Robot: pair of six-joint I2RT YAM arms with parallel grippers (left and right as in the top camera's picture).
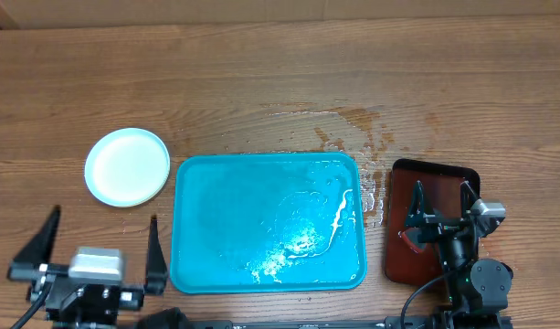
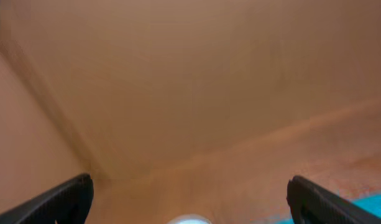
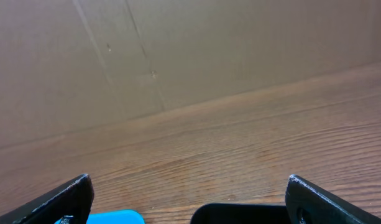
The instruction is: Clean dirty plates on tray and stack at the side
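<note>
Most of the overhead view is bare wooden counter (image 1: 261, 82), with a cardboard wall along its far edge. Next in size is the tray (image 1: 216, 196), bright turquoise, lying at the middle with its long axis running left to right; it carries no plate, only a glistening film of water (image 1: 307, 233) towards its right half. More water lies in a spill (image 1: 353, 137) on the counter just beyond the tray's far right corner. To the right, just beside the turquoise tray, is a narrower dark red-brown tray (image 1: 400, 260), its long axis pointing away from the robot.

The plates (image 1: 127, 166) show as one pale blue-white disc on the counter just left of the tray's far left corner, apart from it. From above I cannot tell how many are stacked there, and no smear shows on the top face.

The left fingers (image 1: 154, 251) are spread wide and grasp nothing, high at the near left edge. The right fingers (image 1: 417, 203) are likewise spread and empty, hovering over the red-brown tray.

For any further move, the plates lie straight ahead of the left fingers, away from the robot and a touch right, so the left arm is much the nearer; being round, the disc offers no preferred axis. Judging by the cleared tray, the task looks essentially finished
</note>
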